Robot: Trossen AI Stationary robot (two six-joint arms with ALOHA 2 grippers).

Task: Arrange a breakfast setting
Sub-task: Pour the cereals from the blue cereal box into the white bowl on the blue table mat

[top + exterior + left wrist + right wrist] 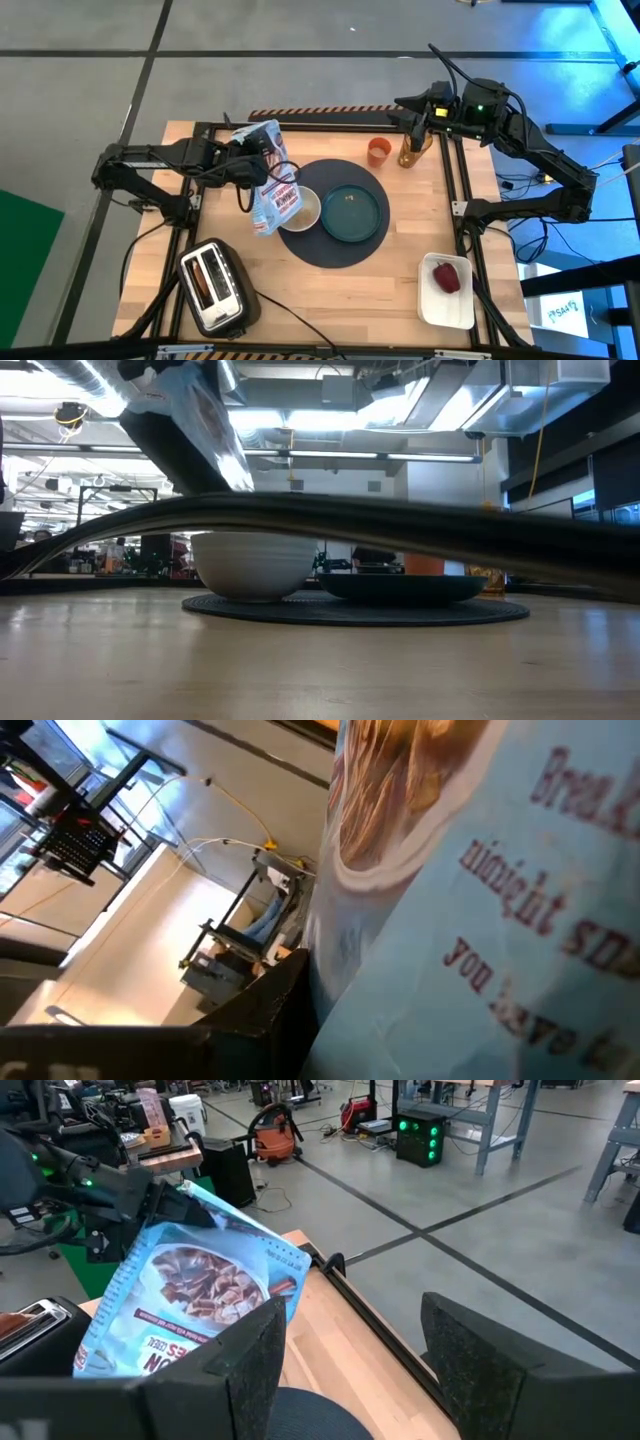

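Note:
A dark round mat [330, 212] lies mid-table with a small white bowl [303, 207] and a teal plate [352, 213] on it; both also show in the low view, the bowl [255, 565] and the plate [400, 588]. My left gripper [243, 152] is shut on a pale blue cereal bag [268, 180], tilted above the bowl's left side. A small orange cup [378, 151] stands behind the mat. My right gripper [418, 122] is open over an amber bottle [410, 150]. A red fruit [447, 277] lies on the white tray. The spoon is not in view; the bread is in the toaster. My left gripper holds the cereal bag by its raised end [165, 1205], coming at a downward slant from the table's left side. The bag hangs slanting below the fingers with its print upside down. Its lower end [266, 222] is clear of the bowl and the mat. The bag hides the fingertips.
A silver-black toaster [212, 287] stands at the near left corner. The white rectangular tray [445, 300] sits at the near right. A dark cable [350, 520] crosses close in front of the low view. There is bare wood in front of the mat.

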